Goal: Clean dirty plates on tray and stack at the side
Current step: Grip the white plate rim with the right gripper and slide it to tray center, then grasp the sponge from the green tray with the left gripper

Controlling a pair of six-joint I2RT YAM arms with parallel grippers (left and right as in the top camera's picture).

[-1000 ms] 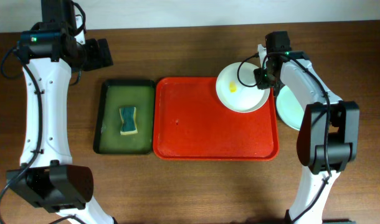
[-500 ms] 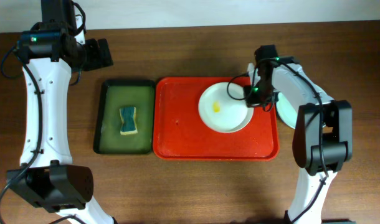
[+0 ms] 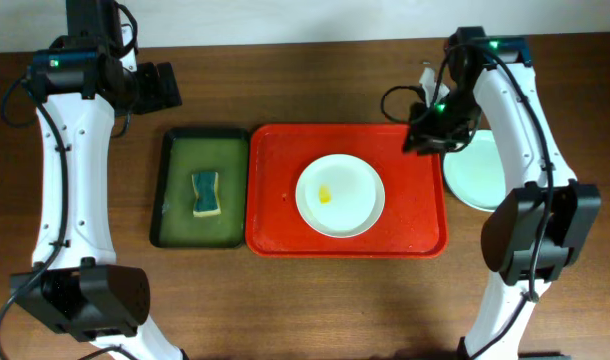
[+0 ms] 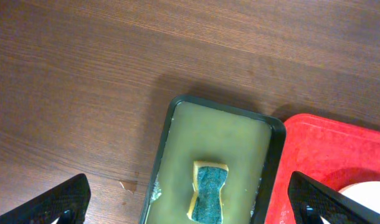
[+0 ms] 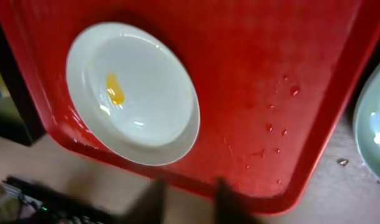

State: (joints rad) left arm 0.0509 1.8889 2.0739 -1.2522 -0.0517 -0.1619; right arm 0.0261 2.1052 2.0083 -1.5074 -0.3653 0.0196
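From overhead, the white plate (image 3: 339,195) lies flat near the middle of the red tray (image 3: 285,228), with a yellow smear (image 3: 326,195) just left of its centre. The right gripper (image 3: 428,137) hangs over the tray's far right corner, apart from the plate. A pale green plate (image 3: 467,180) rests on the table (image 3: 315,310) just beside the tray's right rim, partly hidden by the arm, and whether another lies under it cannot be told. The left gripper (image 3: 161,88) hovers above bare wood beyond the green tray (image 3: 175,228), where a sponge (image 3: 205,193) lies.

In the left wrist view the fingers (image 4: 59,202) sit at the two bottom corners, wide apart with nothing between them, and the sponge lies below.

In the right wrist view the fingers (image 5: 154,198) are blurred at the lower edge but appear spread and empty. Droplets dot the tray to the right of the plate.

The step in hand looks like the cleaning itself — the dirty plate is laid out and not yet wiped. The next move likely calls for the left arm to drop onto the sponge, pinch it across its narrow waist and rub at the smear. The right gripper may need to steady the rim, since a plate on wet plastic could slide.
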